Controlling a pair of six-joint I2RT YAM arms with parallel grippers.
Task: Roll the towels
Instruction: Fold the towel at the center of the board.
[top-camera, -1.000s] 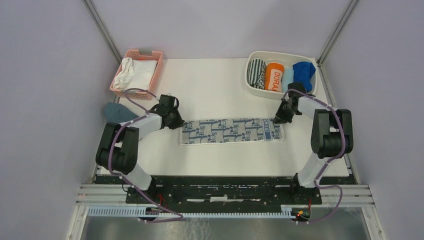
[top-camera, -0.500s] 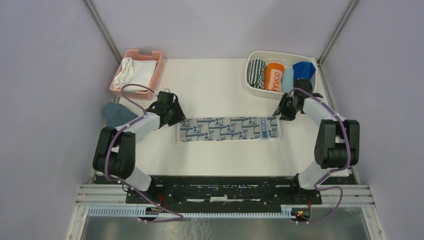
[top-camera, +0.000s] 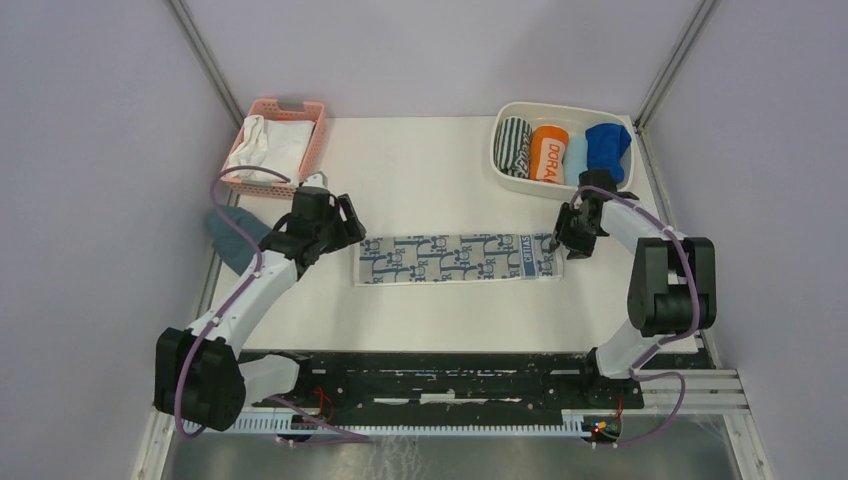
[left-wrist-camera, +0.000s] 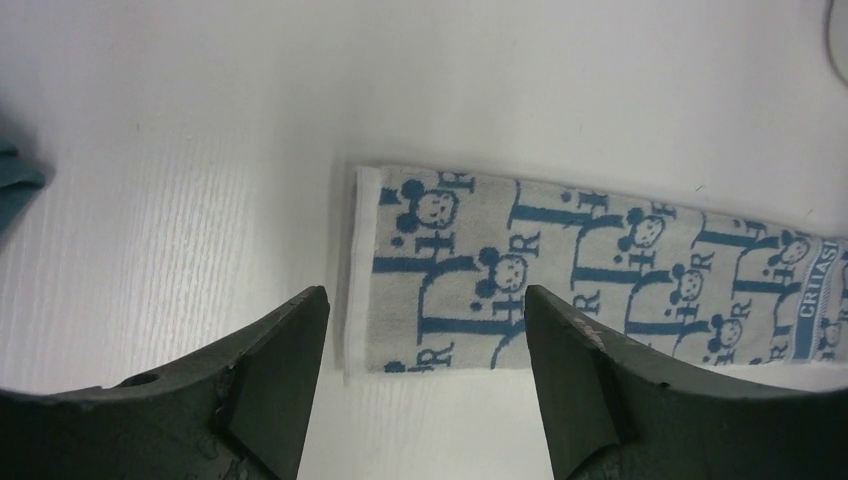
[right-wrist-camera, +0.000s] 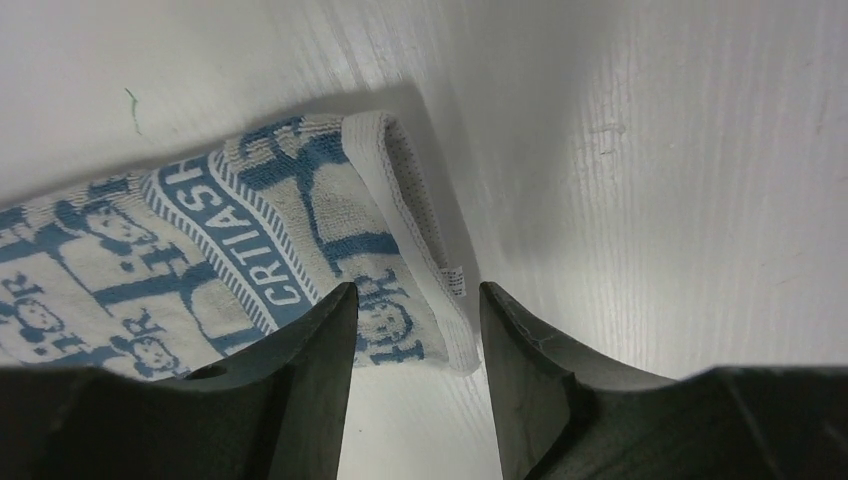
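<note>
The long whitish towel (top-camera: 455, 258) with a blue print lies flat and stretched out mid-table. My left gripper (top-camera: 347, 226) hovers open just off its left end; in the left wrist view the towel's left edge (left-wrist-camera: 440, 270) shows between the parted fingers (left-wrist-camera: 425, 300). My right gripper (top-camera: 560, 244) is open over the right end, its fingers (right-wrist-camera: 415, 292) on either side of the hemmed corner (right-wrist-camera: 400, 210) without pinching it. A light blue towel (top-camera: 575, 155) and a royal blue towel (top-camera: 607, 145) sit rolled in the white bin (top-camera: 560, 108).
The bin also holds a striped roll (top-camera: 513, 147) and an orange roll (top-camera: 548, 152). A pink basket (top-camera: 285, 104) with white cloths stands at the back left. A teal-grey cloth (top-camera: 235, 235) lies near the left table edge, beside my left arm.
Both grippers have gone from shut to open and let go of the towel's ends. The towel has slid slightly left and lies flat. The left arm's elbow has swung down and left.
</note>
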